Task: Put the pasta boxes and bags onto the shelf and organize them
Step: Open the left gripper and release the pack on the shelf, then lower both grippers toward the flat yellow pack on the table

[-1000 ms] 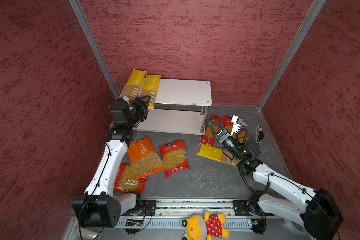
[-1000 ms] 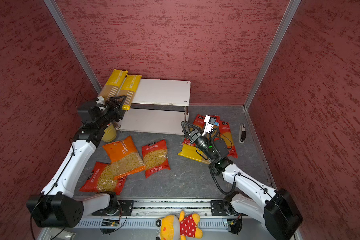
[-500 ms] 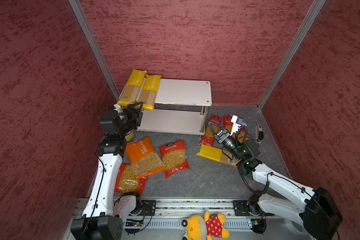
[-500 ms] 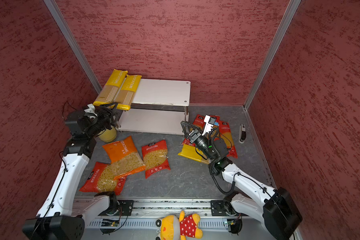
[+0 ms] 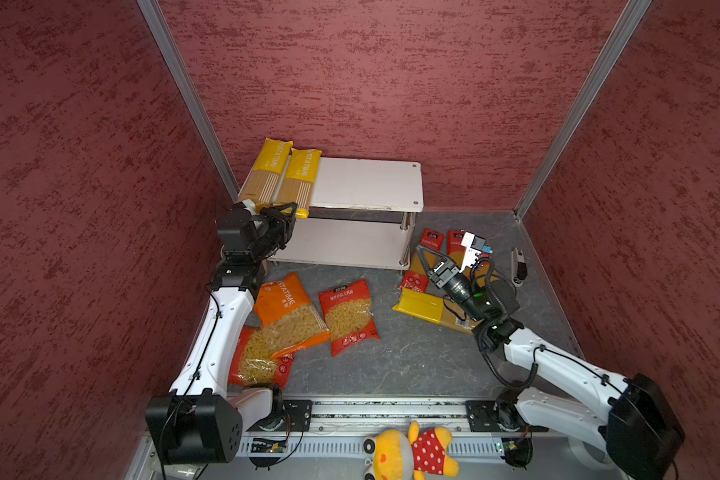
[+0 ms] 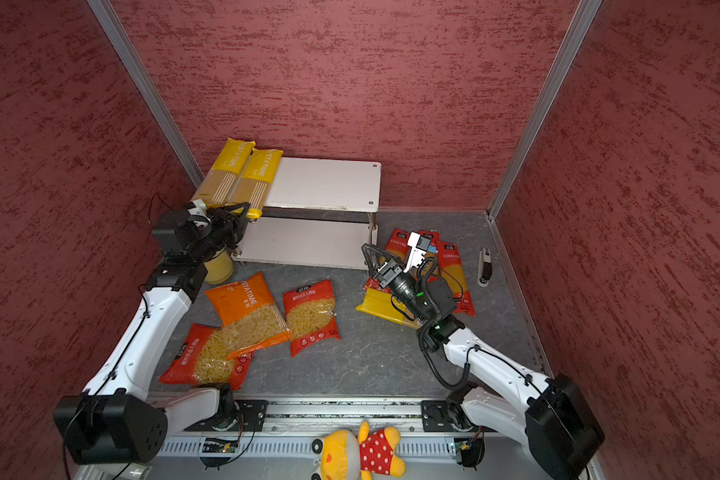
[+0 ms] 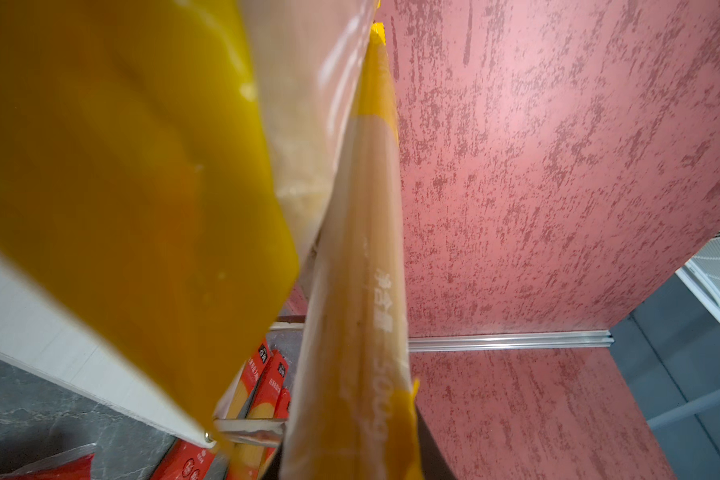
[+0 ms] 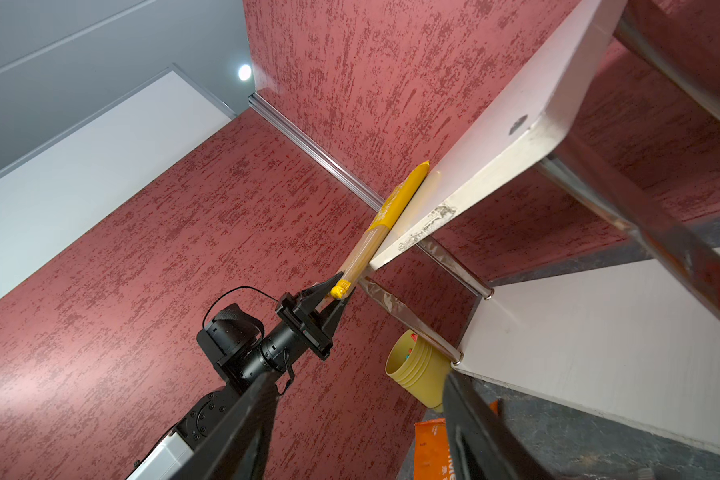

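Yellow spaghetti pack (image 5: 298, 179) — end pinched in left tool (image 5: 291, 210).

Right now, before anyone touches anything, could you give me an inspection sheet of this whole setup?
Surface: grey marbled floor.
Job's things: shelf carries outer yellow pack and inner yellow pack on its top board, both overhanging the front; on the floor lie third yellow pack, red spaghetti packs, red pasta bag, second red bag, and orange macaroni bag partly over that one.
Clutter: plush toy, yellow cup, small gadget by the wall.
Grippers: left gripper, fingers pinching the inner yellow pack's near end; right gripper open, empty, above the red spaghetti packs.
Cables: black leads looped along both arms.
Surroundings: red textured walls.
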You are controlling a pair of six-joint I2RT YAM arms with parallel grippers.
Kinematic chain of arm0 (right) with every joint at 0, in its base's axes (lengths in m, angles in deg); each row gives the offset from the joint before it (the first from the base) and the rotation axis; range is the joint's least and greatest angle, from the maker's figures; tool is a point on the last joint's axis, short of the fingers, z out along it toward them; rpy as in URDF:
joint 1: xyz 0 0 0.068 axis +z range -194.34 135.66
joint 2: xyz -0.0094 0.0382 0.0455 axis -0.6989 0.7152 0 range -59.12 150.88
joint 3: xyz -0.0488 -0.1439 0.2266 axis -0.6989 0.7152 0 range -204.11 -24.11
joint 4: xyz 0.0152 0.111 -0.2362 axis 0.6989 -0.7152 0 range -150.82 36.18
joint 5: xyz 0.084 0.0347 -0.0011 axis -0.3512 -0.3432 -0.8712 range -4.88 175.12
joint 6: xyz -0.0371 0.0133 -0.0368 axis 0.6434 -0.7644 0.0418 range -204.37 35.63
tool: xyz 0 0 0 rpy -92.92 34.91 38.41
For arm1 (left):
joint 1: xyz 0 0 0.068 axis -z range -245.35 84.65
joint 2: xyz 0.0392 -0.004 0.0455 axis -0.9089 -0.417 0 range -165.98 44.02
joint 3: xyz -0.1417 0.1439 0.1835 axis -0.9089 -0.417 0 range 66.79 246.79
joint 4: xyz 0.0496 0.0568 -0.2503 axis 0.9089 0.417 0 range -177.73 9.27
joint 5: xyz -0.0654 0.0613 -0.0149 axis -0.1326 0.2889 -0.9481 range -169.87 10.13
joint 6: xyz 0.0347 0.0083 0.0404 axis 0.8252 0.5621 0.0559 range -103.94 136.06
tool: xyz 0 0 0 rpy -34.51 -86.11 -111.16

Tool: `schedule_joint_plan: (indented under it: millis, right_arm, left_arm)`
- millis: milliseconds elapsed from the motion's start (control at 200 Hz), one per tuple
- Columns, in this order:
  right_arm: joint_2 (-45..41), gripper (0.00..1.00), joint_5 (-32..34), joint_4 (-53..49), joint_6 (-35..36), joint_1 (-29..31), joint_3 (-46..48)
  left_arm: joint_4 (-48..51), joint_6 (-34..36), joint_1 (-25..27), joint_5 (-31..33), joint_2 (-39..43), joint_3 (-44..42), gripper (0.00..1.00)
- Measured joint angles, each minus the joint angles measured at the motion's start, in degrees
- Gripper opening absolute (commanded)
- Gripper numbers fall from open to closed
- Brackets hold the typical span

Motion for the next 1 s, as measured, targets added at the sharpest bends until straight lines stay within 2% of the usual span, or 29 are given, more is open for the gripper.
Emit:
schedule_joint_plan:
  millis: [120,326,466,596,696,842,997]
  right_arm:
    - [0.0,0.65,0.0,0.0,-0.3,0.0,0.1]
    - [0.0,0.65,0.0,0.0,-0.3,0.0,0.1]
    - [0.0,0.65,0.0,0.0,-0.3,0.0,0.1]
    - [0.0,0.65,0.0,0.0,-0.3,0.0,0.1]
    - [0.0,0.65,0.0,0.1,-0.3,0.0,0.2]
    - [0.0,0.65,0.2,0.0,-0.4,0.0,0.7]
    - [0.1,0.65,0.2,0.1,-0.7,0.0,1.0]
  left_arm:
    - [-1.2,0.0,-0.1,0.1,-1.8,0.9,0.19]
    - [-2.8,0.0,-0.3,0.1,-2.9,1.0,0.20]
    - [-3.3,0.0,-0.6,-0.1,-3.1,1.0,0.32]
    - [-3.2,0.4,-1.1,-0.1,-3.0,1.0,0.65]
    - [-1.2,1.4,-1.5,-0.3,-1.6,0.9,0.80]
    - [6.6,5.5,-3.8,-1.8,4.5,0.7,0.82]
    - [14.9,11.8,-13.8,-5.0,11.3,1.4,0.82]
